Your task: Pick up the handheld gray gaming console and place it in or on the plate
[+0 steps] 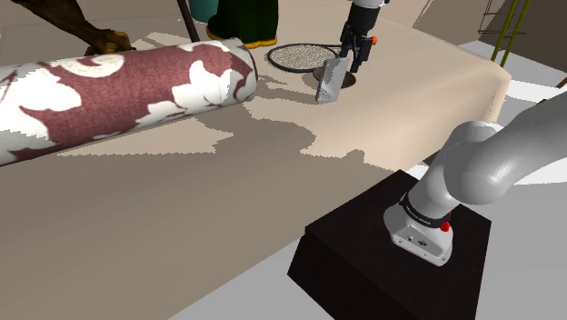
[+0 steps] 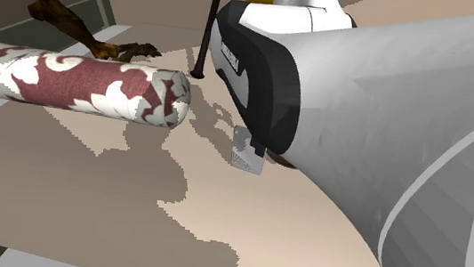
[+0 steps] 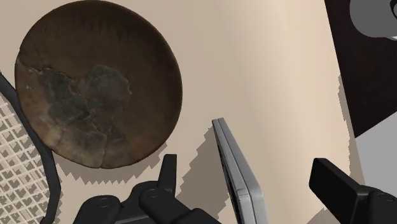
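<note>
The black tool (image 3: 243, 167) is wide open and holds nothing. The thin gray game console (image 3: 233, 156) stands on its edge between the two fingers and touches neither. The round brown plate (image 3: 95, 83) lies just beside it, next to a racket (image 1: 300, 56).

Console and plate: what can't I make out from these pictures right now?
- Shoulder view: the console covers most of the plate; whether they touch is unclear.
- Second exterior view: the arm hides nearly all of the plate.
- Wrist view: the bottom edge cuts off the console's near end, inside the open gripper.
</note>
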Tool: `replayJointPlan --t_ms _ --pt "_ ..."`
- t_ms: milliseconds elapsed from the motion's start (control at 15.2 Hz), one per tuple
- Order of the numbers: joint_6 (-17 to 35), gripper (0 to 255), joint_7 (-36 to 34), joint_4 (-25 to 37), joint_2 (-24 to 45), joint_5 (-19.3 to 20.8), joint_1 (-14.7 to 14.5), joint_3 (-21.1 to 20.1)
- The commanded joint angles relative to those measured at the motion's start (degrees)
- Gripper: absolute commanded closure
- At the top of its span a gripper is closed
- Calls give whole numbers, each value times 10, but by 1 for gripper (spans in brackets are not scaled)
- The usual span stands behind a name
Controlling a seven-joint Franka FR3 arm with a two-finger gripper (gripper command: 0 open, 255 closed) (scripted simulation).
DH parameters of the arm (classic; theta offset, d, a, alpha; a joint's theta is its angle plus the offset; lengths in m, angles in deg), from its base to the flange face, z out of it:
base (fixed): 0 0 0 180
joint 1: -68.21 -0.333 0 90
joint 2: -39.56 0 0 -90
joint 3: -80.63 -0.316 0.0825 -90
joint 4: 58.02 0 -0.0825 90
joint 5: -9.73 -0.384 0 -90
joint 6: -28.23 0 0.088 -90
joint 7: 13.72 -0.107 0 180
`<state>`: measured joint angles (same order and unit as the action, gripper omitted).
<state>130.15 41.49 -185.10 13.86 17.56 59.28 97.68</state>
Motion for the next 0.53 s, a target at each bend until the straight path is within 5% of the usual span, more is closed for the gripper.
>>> replayJointPlan --t_ms 0,396,462 --pt "6 0 -1 -6 1 0 0 0" --pt "6 0 -1 -5 1 0 0 0" --pt "6 255 -1 -5 1 0 0 0"
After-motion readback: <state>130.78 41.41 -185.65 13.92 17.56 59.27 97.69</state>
